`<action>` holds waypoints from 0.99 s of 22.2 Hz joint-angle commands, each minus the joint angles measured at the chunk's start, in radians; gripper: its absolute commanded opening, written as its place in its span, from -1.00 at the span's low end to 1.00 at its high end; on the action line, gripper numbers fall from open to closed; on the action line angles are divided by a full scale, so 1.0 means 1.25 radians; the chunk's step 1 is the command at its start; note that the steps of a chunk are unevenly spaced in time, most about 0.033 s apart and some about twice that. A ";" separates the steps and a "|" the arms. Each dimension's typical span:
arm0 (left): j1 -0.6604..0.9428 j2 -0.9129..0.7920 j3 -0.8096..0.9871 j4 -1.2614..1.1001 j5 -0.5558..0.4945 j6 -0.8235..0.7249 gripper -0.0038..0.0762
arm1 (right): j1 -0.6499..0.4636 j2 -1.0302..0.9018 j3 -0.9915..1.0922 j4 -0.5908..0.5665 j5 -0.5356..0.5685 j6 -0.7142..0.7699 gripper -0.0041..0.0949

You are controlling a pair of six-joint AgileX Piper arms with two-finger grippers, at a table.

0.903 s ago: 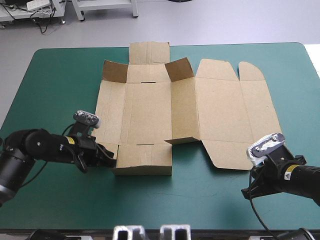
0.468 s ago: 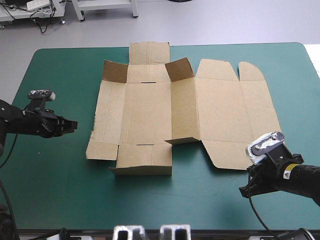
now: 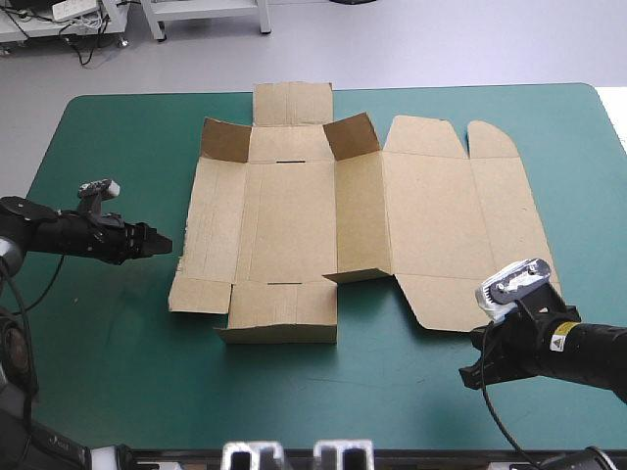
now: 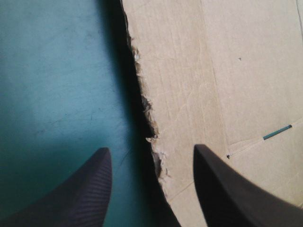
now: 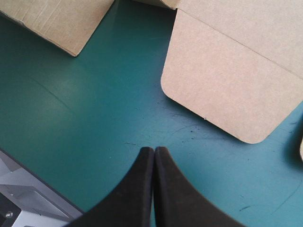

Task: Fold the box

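Little is folded: the brown cut-board box (image 3: 362, 225) lies nearly flat, central on the teal-green table (image 3: 118, 137), only two far flaps raised. Left black fingers (image 4: 80, 194) gape at its ragged left edge, gripping nothing; right black fingers (image 5: 137, 189) are pressed together, empty, near its front flap. Walls remain.

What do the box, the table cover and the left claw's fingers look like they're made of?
The box: matte brown cardboard, judging by its ragged, fibrous torn edge and creases. The teal-green cover: smooth mat, perhaps rubber or vinyl, showing scuffs and a soft sheen. The left claw: black fingers with fine ribbing, probably rubber or plastic.
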 commanded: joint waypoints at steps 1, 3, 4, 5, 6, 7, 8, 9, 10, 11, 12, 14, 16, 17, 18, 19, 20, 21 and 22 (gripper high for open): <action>0.001 0.034 -0.024 -0.084 0.075 0.055 0.25 | -0.001 -0.001 -0.022 0.019 -0.034 -0.021 -0.96; 0.001 0.067 -0.024 -0.107 0.126 0.089 0.25 | -0.001 -0.001 -0.022 0.019 -0.034 -0.028 -0.96; 0.001 0.081 -0.024 -0.123 0.148 0.102 0.25 | -0.001 -0.001 -0.022 0.019 -0.034 -0.028 -0.96; 0.001 0.091 -0.024 -0.134 0.150 0.105 0.25 | -0.001 -0.001 -0.022 0.019 -0.031 -0.028 -0.96; 0.001 0.099 -0.024 -0.148 0.148 0.105 0.25 | -0.001 -0.001 -0.022 0.022 -0.030 -0.028 -0.96; 0.001 0.110 -0.024 -0.159 0.143 0.105 0.25 | -0.001 -0.001 -0.022 0.021 -0.026 -0.028 -0.96; 0.001 0.116 -0.024 -0.174 0.138 0.105 0.24 | -0.001 -0.001 -0.022 0.021 -0.024 -0.028 -0.96; 0.000 0.134 -0.024 -0.211 0.134 0.105 0.24 | -0.001 -0.001 -0.022 0.021 -0.021 -0.028 -0.96; -0.002 0.139 -0.024 -0.227 0.132 0.110 0.24 | -0.001 -0.001 -0.022 0.021 -0.017 -0.028 -0.96; -0.011 0.153 -0.024 -0.258 0.130 0.127 0.24 | -0.001 -0.001 -0.022 0.021 -0.010 -0.028 -0.96; -0.022 0.157 -0.024 -0.265 0.128 0.129 0.24 | -0.001 -0.001 -0.022 0.021 -0.008 -0.028 -0.96; -0.061 0.170 -0.024 -0.252 0.117 0.139 0.21 | -0.001 -0.001 -0.022 0.018 -0.001 -0.028 -0.96; -0.112 0.186 -0.024 -0.240 0.099 0.141 0.14 | -0.001 -0.001 -0.022 0.019 0.000 -0.028 -0.96; -0.148 0.196 -0.024 -0.254 0.073 0.128 0.06 | -0.001 -0.001 -0.022 0.019 0.000 -0.034 -0.96; -0.174 0.202 -0.024 -0.263 0.052 0.103 -0.12 | -0.001 -0.001 -0.022 0.019 0.004 -0.044 -0.96; -0.193 0.204 -0.024 -0.272 0.049 0.098 -0.37 | -0.001 -0.001 -0.022 0.019 0.004 -0.045 -0.96; -0.207 0.204 -0.024 -0.283 0.046 0.098 -0.74 | -0.001 -0.001 -0.022 0.019 0.004 -0.046 -0.96; -0.216 0.204 -0.024 -0.293 0.049 0.100 -0.91 | -0.001 -0.001 -0.022 0.019 0.004 -0.046 -0.96; -0.220 0.200 -0.028 -0.301 0.066 0.102 -0.92 | -0.001 -0.001 -0.022 0.019 0.004 -0.046 -0.96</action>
